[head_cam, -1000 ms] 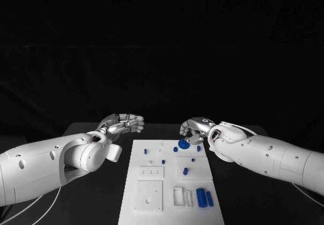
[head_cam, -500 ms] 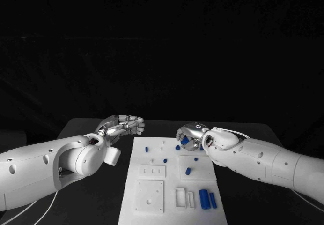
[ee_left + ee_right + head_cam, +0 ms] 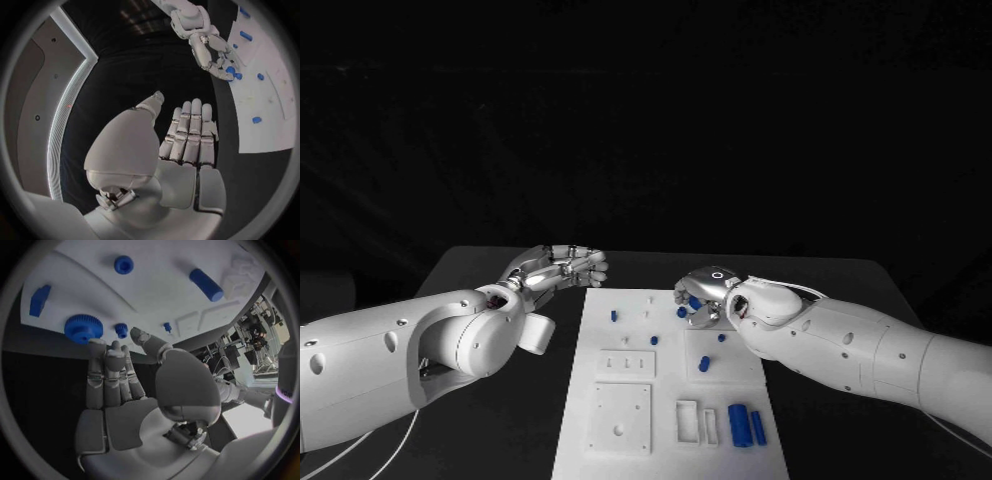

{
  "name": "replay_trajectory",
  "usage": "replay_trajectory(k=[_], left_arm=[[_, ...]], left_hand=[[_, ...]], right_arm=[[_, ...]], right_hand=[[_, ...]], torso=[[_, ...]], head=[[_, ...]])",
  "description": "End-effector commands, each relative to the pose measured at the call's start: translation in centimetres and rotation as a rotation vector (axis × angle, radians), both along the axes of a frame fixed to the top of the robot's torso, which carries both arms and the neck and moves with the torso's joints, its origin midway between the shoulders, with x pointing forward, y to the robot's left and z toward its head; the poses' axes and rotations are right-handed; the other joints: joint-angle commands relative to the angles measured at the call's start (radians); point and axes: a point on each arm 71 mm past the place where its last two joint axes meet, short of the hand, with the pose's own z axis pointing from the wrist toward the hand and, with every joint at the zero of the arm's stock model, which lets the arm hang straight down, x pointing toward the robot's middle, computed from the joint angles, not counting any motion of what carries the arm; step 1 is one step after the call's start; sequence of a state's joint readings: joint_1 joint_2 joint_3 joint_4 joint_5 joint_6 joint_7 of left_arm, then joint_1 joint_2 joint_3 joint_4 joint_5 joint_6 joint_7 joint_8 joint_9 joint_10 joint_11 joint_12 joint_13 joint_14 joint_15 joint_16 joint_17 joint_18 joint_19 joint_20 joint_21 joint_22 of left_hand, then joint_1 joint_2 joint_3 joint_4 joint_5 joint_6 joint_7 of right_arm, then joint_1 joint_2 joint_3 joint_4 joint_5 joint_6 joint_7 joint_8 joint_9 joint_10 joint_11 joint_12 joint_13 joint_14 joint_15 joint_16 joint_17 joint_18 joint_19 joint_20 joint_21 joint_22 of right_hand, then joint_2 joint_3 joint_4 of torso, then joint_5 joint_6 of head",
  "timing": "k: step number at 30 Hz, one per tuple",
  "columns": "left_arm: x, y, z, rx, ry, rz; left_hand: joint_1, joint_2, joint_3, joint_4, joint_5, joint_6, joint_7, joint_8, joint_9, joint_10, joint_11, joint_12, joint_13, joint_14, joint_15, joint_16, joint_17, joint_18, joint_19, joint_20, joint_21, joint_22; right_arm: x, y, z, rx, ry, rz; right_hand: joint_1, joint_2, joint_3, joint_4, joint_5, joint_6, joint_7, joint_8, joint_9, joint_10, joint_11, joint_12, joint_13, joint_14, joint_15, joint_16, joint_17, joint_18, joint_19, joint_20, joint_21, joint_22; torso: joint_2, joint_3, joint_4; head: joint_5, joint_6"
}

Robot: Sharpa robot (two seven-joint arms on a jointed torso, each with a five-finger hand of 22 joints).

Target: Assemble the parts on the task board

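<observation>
The white task board lies lengthwise in the middle of the table. My right hand hovers low over its far right corner. A blue gear lies flat on the board there, and the outstretched fingertips touch its rim. The thumb is apart from the gear, next to a small blue peg. The left wrist view shows that hand arched over the gear. My left hand hangs beside the board's far left corner, fingers straight and together, holding nothing.
Small blue pegs stand along the board. Two blue cylinders lie at its near right beside white slotted blocks. A blue cylinder and a blue block lie near my right hand. Black table surrounds the board.
The view has shifted. My right hand has sunk closer to the board's far right corner with the gear under its fingertips. The left hand keeps its place.
</observation>
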State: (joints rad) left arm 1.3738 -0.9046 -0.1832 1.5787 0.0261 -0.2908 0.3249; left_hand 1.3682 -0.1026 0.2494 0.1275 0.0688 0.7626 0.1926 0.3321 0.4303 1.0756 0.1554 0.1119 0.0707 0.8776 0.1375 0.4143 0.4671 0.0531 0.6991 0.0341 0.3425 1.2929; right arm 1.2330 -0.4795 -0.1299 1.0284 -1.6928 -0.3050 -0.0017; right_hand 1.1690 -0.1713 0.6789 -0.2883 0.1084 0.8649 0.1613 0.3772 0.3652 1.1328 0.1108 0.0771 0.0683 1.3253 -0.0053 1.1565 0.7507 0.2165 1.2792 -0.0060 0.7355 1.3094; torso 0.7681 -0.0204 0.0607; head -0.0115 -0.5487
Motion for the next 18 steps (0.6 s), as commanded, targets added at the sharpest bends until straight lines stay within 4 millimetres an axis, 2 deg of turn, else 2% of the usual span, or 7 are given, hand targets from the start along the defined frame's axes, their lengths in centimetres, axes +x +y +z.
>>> replay_trajectory(k=[1, 2, 11, 18], left_arm=[[-0.08, -0.30, 0.21, -0.008, -0.011, -0.023], [-0.08, -0.33, 0.21, -0.008, -0.011, -0.024], [-0.16, -0.42, 0.27, -0.008, -0.008, -0.030], [-0.21, -0.54, 0.33, -0.008, -0.005, -0.036]], left_hand=[[-0.008, -0.003, -0.005, 0.000, -0.005, 0.005, -0.001, -0.004, -0.002, 0.005, 0.003, -0.004, -0.001, 0.002, 0.002, -0.005, -0.001, 0.009, 0.002, 0.004, -0.005, -0.001], [-0.008, -0.003, -0.005, 0.000, -0.005, 0.005, -0.001, -0.004, -0.002, 0.005, 0.003, -0.004, -0.001, 0.002, 0.002, -0.005, -0.001, 0.009, 0.002, 0.004, -0.005, -0.001], [-0.009, -0.004, -0.006, 0.002, -0.006, 0.006, -0.001, -0.005, -0.003, 0.006, 0.004, -0.006, -0.001, 0.002, 0.003, -0.007, 0.000, 0.009, 0.002, 0.005, -0.006, -0.001], [-0.009, -0.004, -0.007, 0.004, -0.006, 0.006, 0.000, -0.006, -0.004, 0.006, 0.004, -0.008, -0.002, 0.002, 0.004, -0.008, 0.000, 0.009, 0.002, 0.005, -0.006, 0.000]], right_arm=[[0.06, -0.06, -0.10, -0.039, -0.011, -0.004], [0.08, -0.08, -0.09, -0.040, -0.014, -0.005], [0.28, -0.11, -0.12, -0.057, -0.021, -0.016], [0.39, 0.18, -0.13, -0.063, -0.028, -0.012]], right_hand=[[-0.009, 0.001, -0.005, 0.001, -0.004, -0.004, 0.001, -0.003, -0.001, 0.000, 0.004, -0.007, 0.000, -0.008, 0.006, 0.005, -0.002, 0.045, 0.057, -0.049, 0.002, 0.013], [-0.009, 0.002, -0.004, 0.001, -0.004, -0.004, 0.001, -0.003, -0.001, 0.001, 0.004, -0.007, 0.000, -0.008, 0.006, 0.006, -0.003, 0.045, 0.057, -0.049, 0.002, 0.013], [-0.012, 0.005, 0.005, 0.004, -0.015, 0.001, 0.000, -0.003, -0.001, 0.006, 0.004, -0.008, 0.001, -0.009, 0.005, 0.012, -0.011, 0.045, 0.061, -0.047, 0.000, 0.011], [-0.019, 0.010, 0.019, 0.008, -0.027, 0.013, -0.003, 0.000, 0.000, 0.024, -0.001, -0.003, 0.003, -0.009, 0.001, 0.020, -0.022, 0.045, 0.065, -0.045, -0.002, 0.010]], torso=[[0.013, -0.0042, 0.0089], [0.018, -0.0085, 0.0242], [0.031, -0.0134, 0.0266], [0.044, -0.0166, 0.0312]], head=[[-0.010, 0.005], [-0.025, 0.011], [-0.029, 0.013], [-0.027, 0.014]])
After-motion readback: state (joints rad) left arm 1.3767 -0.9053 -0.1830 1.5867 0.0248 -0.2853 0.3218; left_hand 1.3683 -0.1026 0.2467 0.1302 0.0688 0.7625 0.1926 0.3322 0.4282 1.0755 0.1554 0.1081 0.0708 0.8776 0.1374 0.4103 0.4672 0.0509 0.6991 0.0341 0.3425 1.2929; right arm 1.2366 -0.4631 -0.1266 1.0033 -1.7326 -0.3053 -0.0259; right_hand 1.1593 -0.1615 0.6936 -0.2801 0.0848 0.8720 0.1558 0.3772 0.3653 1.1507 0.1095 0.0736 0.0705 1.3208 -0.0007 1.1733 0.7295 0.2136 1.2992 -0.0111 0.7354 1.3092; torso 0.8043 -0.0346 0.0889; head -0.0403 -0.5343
